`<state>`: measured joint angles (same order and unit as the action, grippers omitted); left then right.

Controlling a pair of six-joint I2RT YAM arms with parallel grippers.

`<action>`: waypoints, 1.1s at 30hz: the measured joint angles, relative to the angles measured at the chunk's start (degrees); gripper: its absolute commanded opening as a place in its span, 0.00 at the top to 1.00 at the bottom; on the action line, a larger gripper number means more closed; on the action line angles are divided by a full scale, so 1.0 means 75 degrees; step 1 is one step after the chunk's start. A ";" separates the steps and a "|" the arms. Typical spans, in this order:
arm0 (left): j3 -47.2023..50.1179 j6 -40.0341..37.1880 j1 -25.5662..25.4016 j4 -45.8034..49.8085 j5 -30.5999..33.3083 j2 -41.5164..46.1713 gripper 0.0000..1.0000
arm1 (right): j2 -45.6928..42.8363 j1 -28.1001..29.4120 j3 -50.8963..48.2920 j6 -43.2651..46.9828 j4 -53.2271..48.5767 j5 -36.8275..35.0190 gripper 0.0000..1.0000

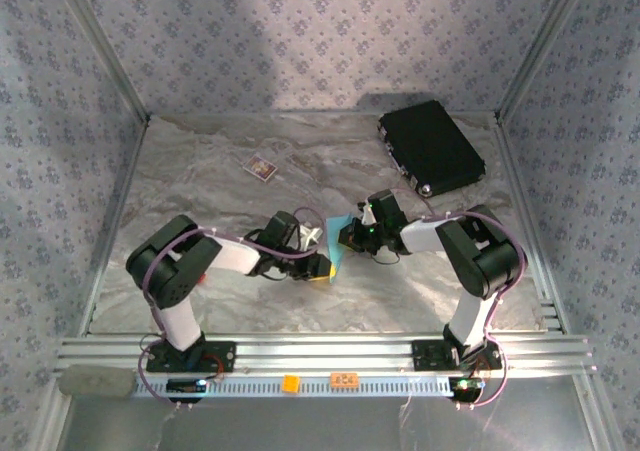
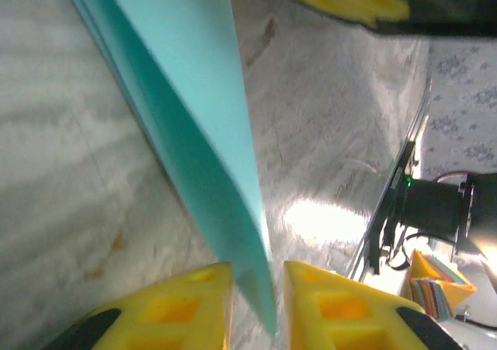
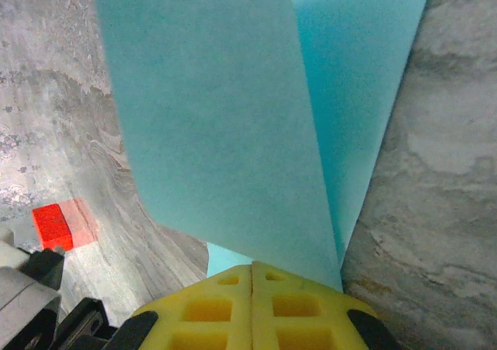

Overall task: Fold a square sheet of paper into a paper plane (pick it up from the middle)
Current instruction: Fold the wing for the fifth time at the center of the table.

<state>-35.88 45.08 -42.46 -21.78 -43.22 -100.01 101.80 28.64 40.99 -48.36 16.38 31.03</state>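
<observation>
The right fingers [image 3: 225, 307] pinch the blue paper [image 3: 210, 109]; the left fingers [image 2: 175, 307] stand slightly apart around its edge. Held one-sided, the fold could spring open.

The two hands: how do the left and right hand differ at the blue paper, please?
The left hand is open, the right hand shut on the blue paper. The left hand has a narrow tip of it in the gap between its fingers, the right hand a broad face. Both have yellow fingers.
</observation>
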 measured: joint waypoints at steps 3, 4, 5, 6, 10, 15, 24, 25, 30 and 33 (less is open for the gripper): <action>0.0079 0.0000 -0.0012 0.0385 0.0236 0.0507 0.71 | 0.0000 0.0000 0.0000 0.0000 -0.0006 0.0000 0.92; 0.0076 -0.0006 -0.0012 0.0487 0.0361 0.0729 0.76 | 0.0000 0.0000 0.0000 0.0000 -0.0003 0.0000 0.92; 0.0073 -0.0015 -0.0003 0.0539 0.0475 0.0930 0.79 | 0.0000 0.0000 0.0000 0.0000 -0.0003 0.0000 0.92; 0.0058 0.0006 0.0000 0.0574 0.0568 0.1105 0.81 | 0.0000 0.0000 0.0000 0.0000 -0.0003 0.0000 0.92; -0.0358 0.0076 0.0041 0.0688 0.0769 0.1274 0.88 | -0.0003 0.0000 0.0000 0.0000 -0.0003 0.0003 0.92; -0.1370 0.0219 0.0047 0.0697 0.0764 0.0519 0.97 | -0.0003 0.0000 0.0000 -0.0003 -0.0003 0.0000 0.92; -0.1606 0.0624 0.0111 0.0431 0.0533 -0.0839 0.98 | -0.0003 0.0006 0.0000 -0.0003 0.0000 -0.0003 0.92; -0.1606 0.0641 0.0114 0.0405 0.0525 -0.0903 0.98 | -0.0003 0.0006 0.0000 -0.0003 0.0000 -0.0003 0.92; -0.1606 0.0694 0.0119 0.0227 0.0428 -0.0970 0.98 | -0.0003 0.0009 0.0000 -0.0003 0.0000 -0.0006 0.92; -0.1562 0.0691 0.0122 0.0117 0.0315 -0.1008 0.98 | -0.0003 0.0009 0.0000 -0.0003 0.0000 -0.0006 0.92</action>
<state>-47.59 50.26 -41.54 -20.91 -40.86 -107.57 101.78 28.71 40.99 -48.38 16.38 30.98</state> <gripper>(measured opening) 0.042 0.080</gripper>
